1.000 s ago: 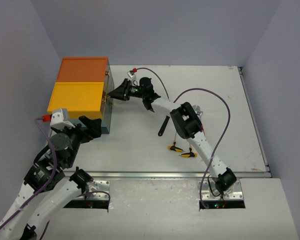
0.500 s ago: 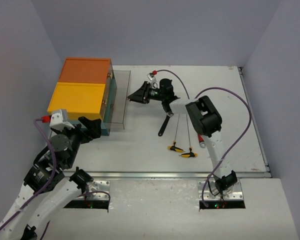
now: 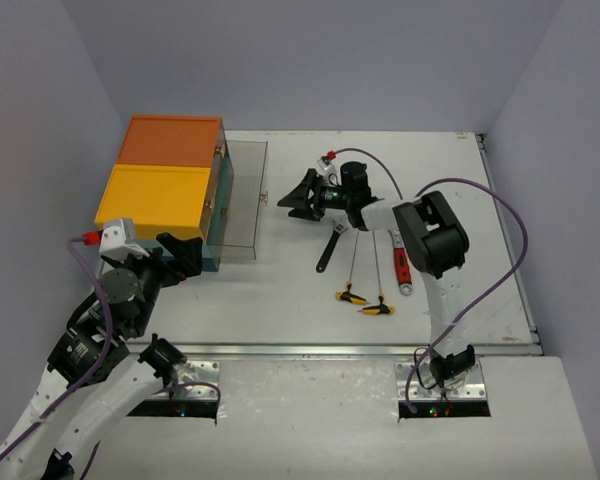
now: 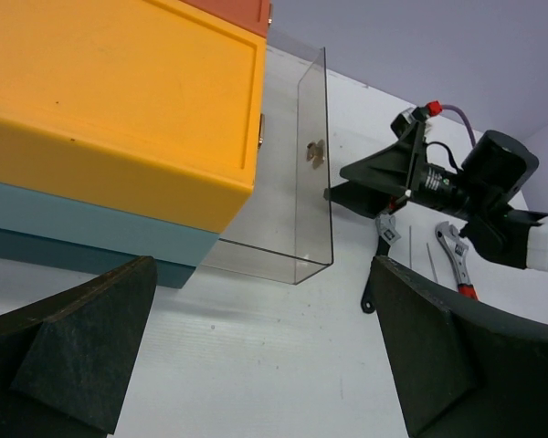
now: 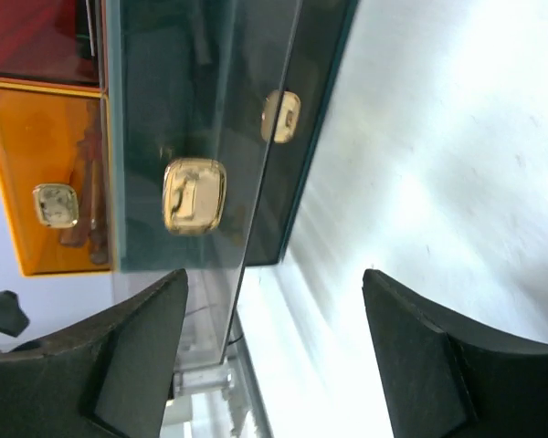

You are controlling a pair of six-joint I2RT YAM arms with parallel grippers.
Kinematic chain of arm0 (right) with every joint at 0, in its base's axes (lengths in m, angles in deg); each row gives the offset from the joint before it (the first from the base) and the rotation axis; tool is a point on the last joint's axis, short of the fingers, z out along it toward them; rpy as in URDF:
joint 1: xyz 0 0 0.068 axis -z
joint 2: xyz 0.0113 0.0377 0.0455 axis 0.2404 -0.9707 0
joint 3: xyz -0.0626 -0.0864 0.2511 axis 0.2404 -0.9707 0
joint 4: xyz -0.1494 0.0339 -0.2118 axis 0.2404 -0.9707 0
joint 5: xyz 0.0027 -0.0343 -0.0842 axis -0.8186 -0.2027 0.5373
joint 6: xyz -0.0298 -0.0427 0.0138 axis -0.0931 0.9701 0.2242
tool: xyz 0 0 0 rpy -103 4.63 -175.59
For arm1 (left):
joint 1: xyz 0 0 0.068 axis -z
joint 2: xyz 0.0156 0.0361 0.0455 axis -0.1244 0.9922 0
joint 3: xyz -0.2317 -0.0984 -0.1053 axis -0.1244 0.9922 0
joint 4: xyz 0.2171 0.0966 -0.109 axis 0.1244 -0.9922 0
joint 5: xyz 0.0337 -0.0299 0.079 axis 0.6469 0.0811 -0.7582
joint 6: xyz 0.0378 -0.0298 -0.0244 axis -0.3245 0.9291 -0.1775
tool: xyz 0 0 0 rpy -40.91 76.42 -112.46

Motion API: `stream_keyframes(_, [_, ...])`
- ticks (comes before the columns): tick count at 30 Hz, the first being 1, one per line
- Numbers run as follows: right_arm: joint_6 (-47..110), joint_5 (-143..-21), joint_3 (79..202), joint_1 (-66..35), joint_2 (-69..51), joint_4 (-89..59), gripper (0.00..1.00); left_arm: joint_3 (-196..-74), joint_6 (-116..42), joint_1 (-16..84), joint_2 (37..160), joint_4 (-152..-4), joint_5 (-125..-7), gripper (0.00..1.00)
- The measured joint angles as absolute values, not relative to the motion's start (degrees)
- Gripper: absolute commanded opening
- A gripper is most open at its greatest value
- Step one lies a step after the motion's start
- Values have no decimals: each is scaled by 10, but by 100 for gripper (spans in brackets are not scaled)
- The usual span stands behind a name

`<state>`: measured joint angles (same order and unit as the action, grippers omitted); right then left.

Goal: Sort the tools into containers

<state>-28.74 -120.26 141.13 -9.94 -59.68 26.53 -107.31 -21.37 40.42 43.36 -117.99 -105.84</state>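
- Out it comes: the clear drawer point(image 3: 242, 195) now stands well proud of the teal box unit point(image 3: 165, 190) at the table's point(image 3: 460, 200) left.
- Our right hand point(image 3: 293, 193) has let go and backed off, fingers apart.
- Our left hand point(image 4: 265, 351) hangs spread wide beside the unit.
- The tools point(image 3: 327, 252) can go in next, we reckon.

No text, label, brand or number could be read anywhere in these views (any print was too small).

White table point(image 3: 470, 180): containers point(image 3: 158, 196), tools point(image 3: 327, 252)
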Motion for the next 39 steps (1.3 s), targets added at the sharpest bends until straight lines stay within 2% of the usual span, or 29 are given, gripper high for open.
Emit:
stream_keyframes(6, [-178,-1082,1347,-72,-447,38,83,-1073,-214,404,432,-1180,-1058,100])
stream_keyframes(11, [-74,-922,1347,-73,-324,-180,81,-1073,-214,404,430,-1179,-1056,100])
stream_keyframes(13, [-40,-849,1339,-84,-285,-246,75,-1073,-214,404,430,-1179,-1055,100])
stream_keyframes(14, [-26,-819,1327,-92,-268,-268,69,-1073,-214,404,430,-1178,-1055,100])
stream_keyframes(15, [-16,-792,1312,-100,-252,-287,68,-1073,-214,404,431,-1177,-1054,100])
stream_keyframes(16, [-9,-773,1295,-109,-238,-307,56,-1072,-214,404,431,-1176,-1052,100])
stream_keyframes(17, [-2,-757,1276,-117,-227,-327,49,-1072,-214,404,432,-1176,-1051,100])
stream_keyframes(25, [-20,-680,1116,-173,-203,-357,41,-1070,-216,404,437,-1175,-1046,100])
stream_keyframes(28, [-39,-657,1101,-198,-202,-353,36,-1070,-217,404,437,-1175,-1045,100])
stream_keyframes(39, [-100,-597,1085,-240,-198,-327,34,-1070,-222,404,435,-1174,-1034,100])
